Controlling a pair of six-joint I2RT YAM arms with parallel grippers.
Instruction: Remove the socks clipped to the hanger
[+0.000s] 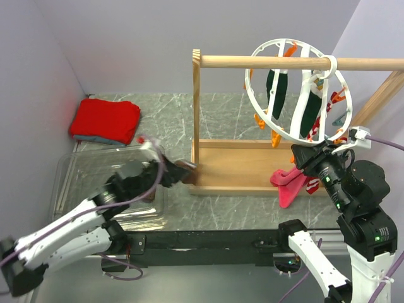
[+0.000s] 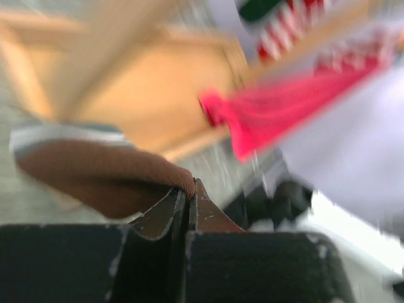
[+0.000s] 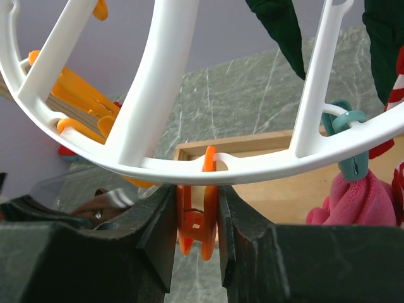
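The white ring hanger (image 1: 260,107) hangs from the wooden rail by its hook. Dark green socks (image 1: 276,95) hang clipped inside it, and they show at the top of the right wrist view (image 3: 278,25). My right gripper (image 1: 303,153) is at the ring's bottom rim (image 3: 158,169). It (image 3: 197,199) is shut on an orange clip (image 3: 203,227) that holds nothing. My left gripper (image 1: 177,173) is well above the table by the frame's left post. It (image 2: 189,192) is shut on the brown end of a striped sock (image 2: 95,170), free of the hanger. That view is blurred.
A wooden rail frame (image 1: 197,107) with a base board (image 1: 240,167) carries the hanger. A pink cloth (image 1: 291,184) hangs from a teal clip (image 3: 346,129). A folded red cloth (image 1: 105,120) lies far left. A clear plastic bin (image 1: 82,183) sits under my left arm.
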